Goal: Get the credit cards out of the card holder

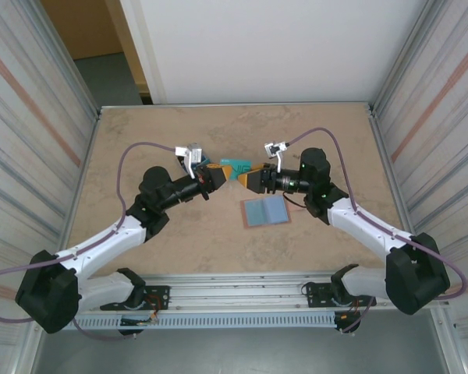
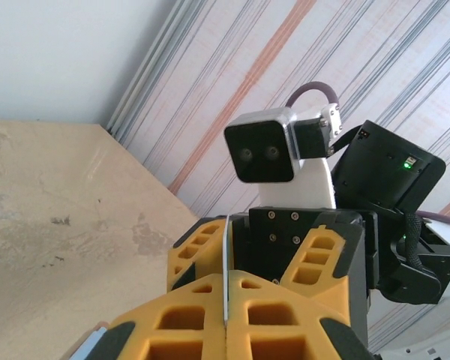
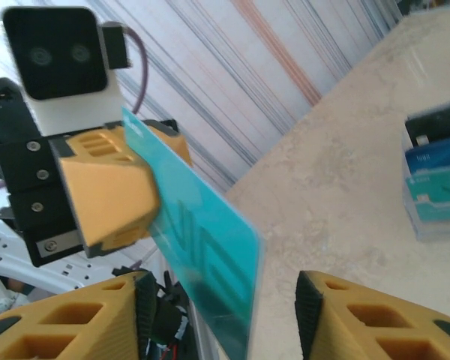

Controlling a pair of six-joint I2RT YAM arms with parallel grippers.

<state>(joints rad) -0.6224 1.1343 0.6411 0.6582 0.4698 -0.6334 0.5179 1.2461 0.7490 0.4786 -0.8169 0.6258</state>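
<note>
A teal credit card (image 3: pixel 202 247) hangs in the air between the two grippers, above the middle of the table. My left gripper (image 1: pixel 218 177) is shut on one end of it; the left wrist view shows the card (image 2: pixel 226 247) edge-on between the closed yellow fingers. The card's free end sits between the fingers of my right gripper (image 3: pixel 221 304), which is open, with a gap on both sides. The card holder (image 1: pixel 266 210) lies open and flat on the table below the right gripper, blue-grey side up. More cards (image 3: pixel 435 161), black, blue and teal, are in a separate clear box on the table.
The tan table (image 1: pixel 156 140) is boxed in by striped side panels (image 1: pixel 31 117) and a white back wall (image 1: pixel 265 47). A metal rail (image 1: pixel 242 300) with both arm bases runs along the near edge.
</note>
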